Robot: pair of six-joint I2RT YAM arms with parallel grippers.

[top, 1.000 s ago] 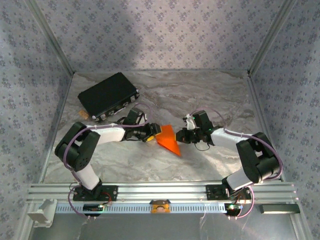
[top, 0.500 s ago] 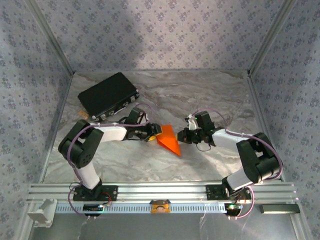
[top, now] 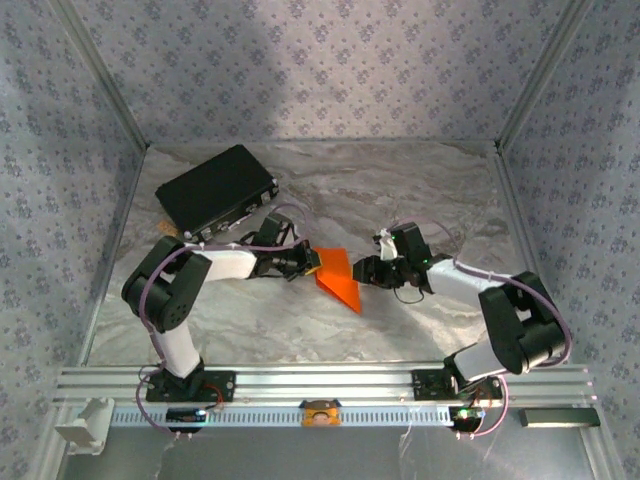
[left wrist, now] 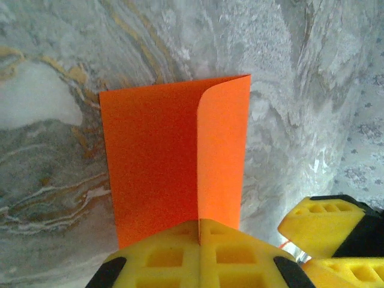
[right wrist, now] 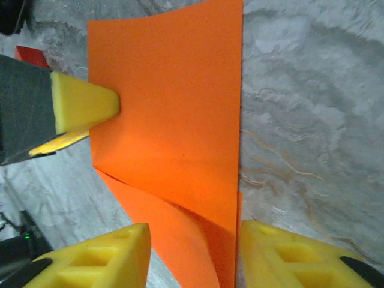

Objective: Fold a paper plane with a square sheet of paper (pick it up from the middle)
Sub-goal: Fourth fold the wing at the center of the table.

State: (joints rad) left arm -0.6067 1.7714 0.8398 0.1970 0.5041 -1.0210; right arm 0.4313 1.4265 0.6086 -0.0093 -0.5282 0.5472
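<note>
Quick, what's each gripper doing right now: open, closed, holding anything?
Left gripper: closed, holding the orange paper by its edge.
Right gripper: open, its fingers either side of the paper, not gripping.

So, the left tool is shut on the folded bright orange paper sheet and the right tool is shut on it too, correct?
Not quite: the right tool is open, its yellow fingers apart either side of the folded bright orange paper sheet, as the right wrist view shows. The left tool is shut on it.
</note>
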